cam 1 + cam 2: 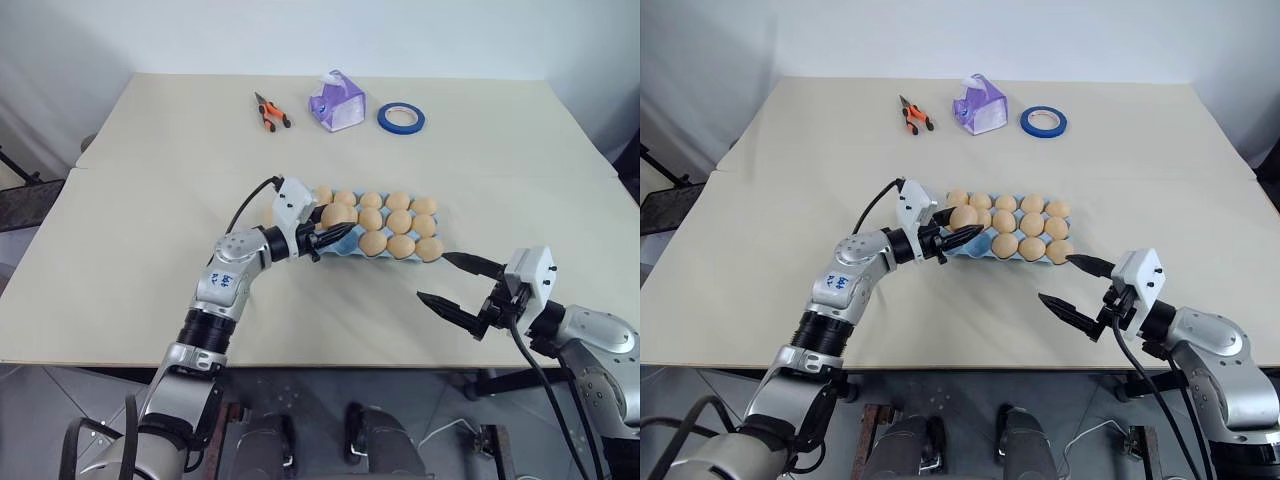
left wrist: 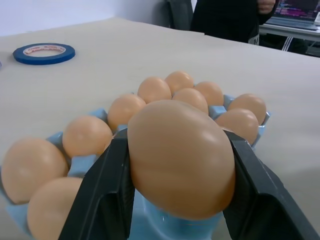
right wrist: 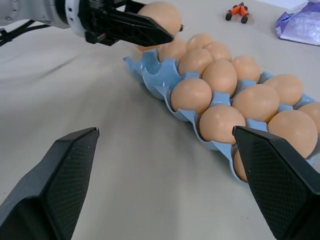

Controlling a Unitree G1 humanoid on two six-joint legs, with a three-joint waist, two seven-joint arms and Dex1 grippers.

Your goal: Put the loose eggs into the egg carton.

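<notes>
The light blue egg carton (image 1: 346,244) lies in the middle of the table with several tan-orange eggs (image 1: 398,222) seated in its cups. My left gripper (image 1: 340,224) is shut on one loose egg (image 1: 338,213) and holds it just above the carton's left end; in the left wrist view this egg (image 2: 180,157) sits clamped between both black fingers (image 2: 107,190). My right gripper (image 1: 432,277) stands open and empty near the table's front edge, right of the carton, with its fingers (image 3: 55,185) spread wide toward the carton (image 3: 155,80).
At the back of the table lie orange-handled pliers (image 1: 271,112), a purple tissue pack (image 1: 336,100) and a blue tape roll (image 1: 401,118). A person in dark clothing (image 2: 225,17) stands beyond the table's right side.
</notes>
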